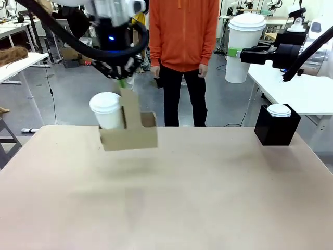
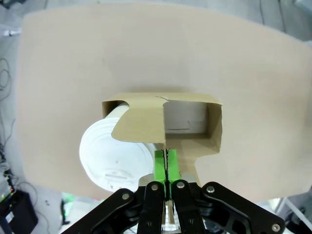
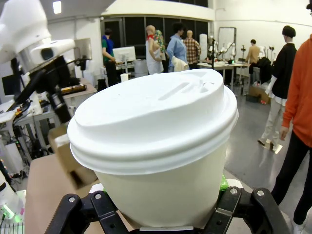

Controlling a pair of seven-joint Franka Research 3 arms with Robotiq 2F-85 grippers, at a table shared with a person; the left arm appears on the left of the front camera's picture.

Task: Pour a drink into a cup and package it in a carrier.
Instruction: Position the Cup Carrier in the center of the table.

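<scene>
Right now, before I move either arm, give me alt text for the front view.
The left gripper holds the carrier by its handle above the table, a lidded cup in one slot. The right gripper holds a second lidded cup high at the right. A black box at the table's right holds a third cup.

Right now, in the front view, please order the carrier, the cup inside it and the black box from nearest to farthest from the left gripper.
1. carrier: its handle panel is pinched in the left gripper.
2. cup: in the carrier's left slot, just below the gripper.
3. black box: far off at the picture's right.
</scene>
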